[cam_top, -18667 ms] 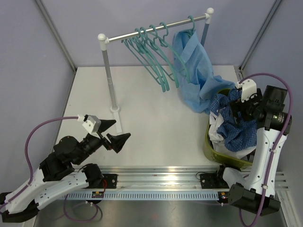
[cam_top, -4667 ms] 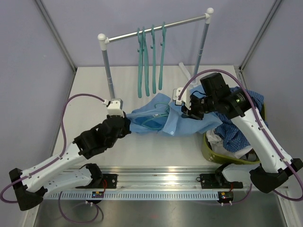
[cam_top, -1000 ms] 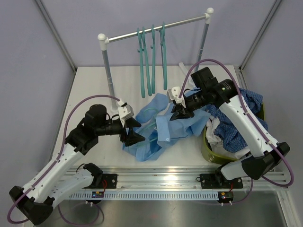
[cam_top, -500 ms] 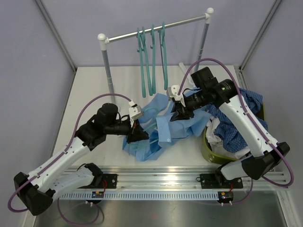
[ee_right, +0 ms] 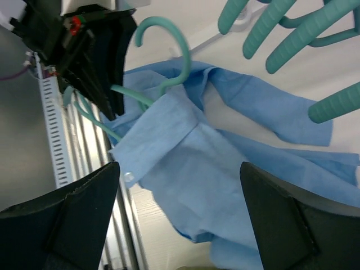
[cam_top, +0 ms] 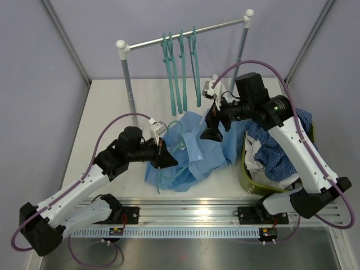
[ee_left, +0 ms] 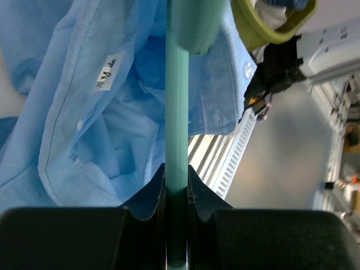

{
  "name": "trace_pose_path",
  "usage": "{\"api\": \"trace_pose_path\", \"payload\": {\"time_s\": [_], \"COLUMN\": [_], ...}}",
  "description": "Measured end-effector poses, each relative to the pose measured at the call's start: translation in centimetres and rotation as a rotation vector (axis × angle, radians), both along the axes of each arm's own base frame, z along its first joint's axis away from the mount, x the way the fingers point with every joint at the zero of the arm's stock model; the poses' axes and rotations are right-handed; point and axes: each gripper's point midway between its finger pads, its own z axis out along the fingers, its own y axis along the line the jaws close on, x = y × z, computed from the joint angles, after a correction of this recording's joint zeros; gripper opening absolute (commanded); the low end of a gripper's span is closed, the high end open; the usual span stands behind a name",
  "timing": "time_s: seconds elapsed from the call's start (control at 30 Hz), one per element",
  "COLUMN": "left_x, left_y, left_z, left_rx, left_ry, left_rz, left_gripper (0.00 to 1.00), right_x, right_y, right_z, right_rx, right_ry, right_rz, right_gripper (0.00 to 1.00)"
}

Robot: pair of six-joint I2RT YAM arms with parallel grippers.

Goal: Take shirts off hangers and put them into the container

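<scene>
A plain light blue shirt (cam_top: pixel 197 152) lies crumpled on the table with a teal hanger (cam_top: pixel 174 140) still inside its collar. My left gripper (cam_top: pixel 164 155) is shut on that hanger's bar (ee_left: pixel 177 112), which runs straight out between the jaws (ee_left: pixel 177 188). In the right wrist view the hook (ee_right: pixel 169 45) sticks out of the collar, beside the left gripper (ee_right: pixel 104 67). My right gripper (cam_top: pixel 212 122) hangs open above the shirt (ee_right: pixel 214 163), holding nothing (ee_right: pixel 180 214). The olive-green container (cam_top: pixel 246 171) stands at the right, with a dark blue check shirt (cam_top: pixel 281 143) and a white one (cam_top: pixel 260 160) in it.
Bare teal hangers (cam_top: pixel 181 67) hang from the silver rail (cam_top: pixel 185 32) at the back, close behind my right gripper; their lower ends show in the right wrist view (ee_right: pixel 281 28). The container's rim (ee_left: pixel 253 28) lies just past the shirt. The metal base rail (cam_top: pixel 191 216) runs along the near edge.
My left gripper closed on the hanger. My right gripper let go of the shirt collar, opened wide and rose toward the back; the shirt slumped.
</scene>
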Motion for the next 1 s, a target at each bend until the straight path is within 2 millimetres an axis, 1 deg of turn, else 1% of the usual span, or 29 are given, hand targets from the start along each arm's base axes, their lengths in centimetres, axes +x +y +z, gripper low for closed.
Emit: {"api": "trace_pose_path", "payload": {"time_s": [0.07, 0.13, 0.27, 0.37, 0.43, 0.5, 0.53, 0.57, 0.6, 0.63, 0.73, 0.83, 0.9, 1.0], "left_x": [0.5, 0.9, 1.4, 1.4, 1.3, 1.4, 1.4, 1.5, 1.5, 1.6, 1.7, 1.7, 1.7, 1.2], "left_y": [-0.3, -0.7, -1.6, -2.3, -2.6, -2.7, -2.7, -2.7, -2.7, -2.7, -2.5, -1.9, -1.3, 0.5], "left_z": [0.7, 1.6, 3.5, 4.4, 4.6, 4.7, 4.7, 4.7, 4.7, 4.6, 4.3, 3.4, 3.1, 3.3], "left_rx": [-0.032, -0.075, -0.162, -0.205, -0.216, -0.221, -0.221, -0.222, -0.220, -0.218, -0.200, -0.145, -0.099, -0.027], "left_ry": [0.037, 0.069, 0.124, 0.145, 0.156, 0.165, 0.166, 0.164, 0.164, 0.162, 0.141, 0.096, 0.051, -0.056], "left_rz": [0.055, 0.100, 0.147, 0.151, 0.153, 0.157, 0.161, 0.164, 0.167, 0.171, 0.173, 0.164, 0.156, 0.139], "left_gripper": [0.00, 0.00, 0.00, 0.00, 0.00, 0.00, 0.00, 0.00, 0.00, 0.00, 0.00, 0.00, 0.00, 0.00], "right_x": [-0.9, -1.6, -2.7, -2.4, -1.7, -1.2, -1.1, -1.0, -1.0, -1.0, -0.9, -0.6, 0.2, 2.4], "right_y": [0.2, 0.6, 1.6, 2.3, 2.7, 3.0, 3.1, 3.2, 3.2, 3.3, 3.3, 2.9, 1.9, -1.0], "right_z": [0.5, 0.2, -2.3, -3.9, -4.5, -4.7, -4.7, -4.7, -4.7, -4.6, -4.2, -3.7, -2.9, -1.4], "right_rx": [0.034, 0.054, 0.033, 0.006, 0.001, 0.001, 0.005, 0.009, 0.011, 0.013, 0.019, 0.026, 0.041, 0.068], "right_ry": [0.048, 0.103, 0.228, 0.282, 0.293, 0.301, 0.306, 0.306, 0.305, 0.306, 0.298, 0.278, 0.255, 0.196], "right_rz": [-0.003, -0.002, -0.005, -0.031, -0.055, -0.070, -0.073, -0.072, -0.071, -0.071, -0.072, -0.085, -0.121, -0.234], "right_gripper": [0.92, 0.91, 0.90, 0.90, 0.83, 0.66, 0.37, 0.24, 0.13, 0.00, 0.00, 0.00, 0.00, 0.00]}}
